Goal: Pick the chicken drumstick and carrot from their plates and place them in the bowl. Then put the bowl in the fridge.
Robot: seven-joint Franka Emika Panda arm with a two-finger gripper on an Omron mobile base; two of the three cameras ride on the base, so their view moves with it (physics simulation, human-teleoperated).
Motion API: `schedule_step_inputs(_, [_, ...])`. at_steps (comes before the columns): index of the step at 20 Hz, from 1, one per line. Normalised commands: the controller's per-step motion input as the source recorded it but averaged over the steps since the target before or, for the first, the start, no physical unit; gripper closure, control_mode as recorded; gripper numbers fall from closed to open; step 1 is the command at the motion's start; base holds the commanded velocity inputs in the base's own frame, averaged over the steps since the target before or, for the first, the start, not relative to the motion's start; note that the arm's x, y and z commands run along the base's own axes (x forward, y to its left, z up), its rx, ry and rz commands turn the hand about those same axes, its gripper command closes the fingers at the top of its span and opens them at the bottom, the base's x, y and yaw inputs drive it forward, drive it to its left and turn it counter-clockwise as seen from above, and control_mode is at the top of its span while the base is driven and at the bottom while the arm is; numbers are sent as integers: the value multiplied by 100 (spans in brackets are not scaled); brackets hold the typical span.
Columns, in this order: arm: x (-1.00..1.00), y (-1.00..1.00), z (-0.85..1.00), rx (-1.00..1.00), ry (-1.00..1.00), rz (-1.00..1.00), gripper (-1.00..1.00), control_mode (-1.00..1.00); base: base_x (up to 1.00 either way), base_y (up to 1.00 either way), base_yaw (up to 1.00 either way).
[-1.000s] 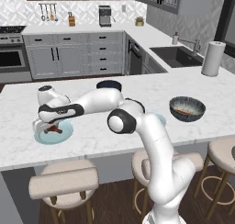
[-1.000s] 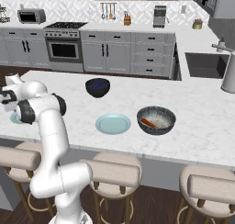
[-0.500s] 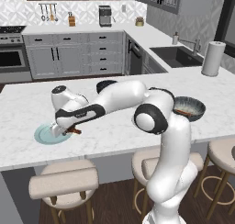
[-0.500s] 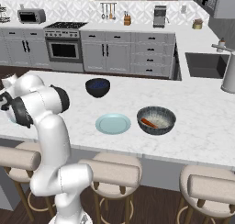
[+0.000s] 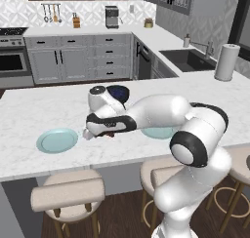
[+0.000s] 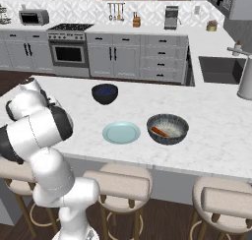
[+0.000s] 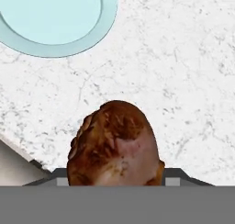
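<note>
Right, I have the arm folded low over the marble counter (image 5: pixel 29 110): from the base view on the left it rises at the lower right, bends at a dark elbow joint and reaches leftward, nearly level, with the wrist turned so the gripper (image 5: pixel 100 133) points down and left, just above the stone. In the right base view I see the arm bunched at the lower left, its upper links stacked over the counter's near edge.

Looking along the hand, I see the chicken drumstick (image 7: pixel 114 145) sitting right at the fingers, its rounded reddish-brown meaty end toward the camera, the jaws part-way apart and closed against its sides. In the left base view a dark reddish bit (image 5: pixel 109 134) shows under the hand, clear of the counter as far as I can tell.

One teal plate (image 5: pixel 57 140) lies bare, just to the left of the gripper; its rim also shows at the top left of the hand view (image 7: pixel 55 21). The second plate (image 6: pixel 121 132) sits near the counter's front edge, and beside it, to its right, stands a grey speckled bowl (image 6: pixel 167 129) with the carrot (image 6: pixel 159 132) lying inside. The black bowl (image 6: pixel 105 93) stands farther back on the counter, apart from both.
</note>
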Motion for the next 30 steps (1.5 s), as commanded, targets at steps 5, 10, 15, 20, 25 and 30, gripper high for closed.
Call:
schedule_step_inputs(5, [0, -100, 31, 0, 5, -13, 100, -100, 0, 0, 0])
schedule_step_inputs(10, [3, -100, 3, 0, 0, -13, 100, -100, 0, 0, 0])
schedule_step_inputs(15, [17, -100, 0, 0, 4, -12, 100, -100, 0, 0, 0])
schedule_step_inputs(20, [23, -100, 0, 0, 5, -9, 100, -100, 0, 0, 0])
schedule_step_inputs(25, [33, -100, 0, 0, 5, -11, 100, -100, 0, 0, 0])
schedule_step_inputs(30, [35, -100, 9, 0, 8, -9, 100, -100, 0, 0, 0])
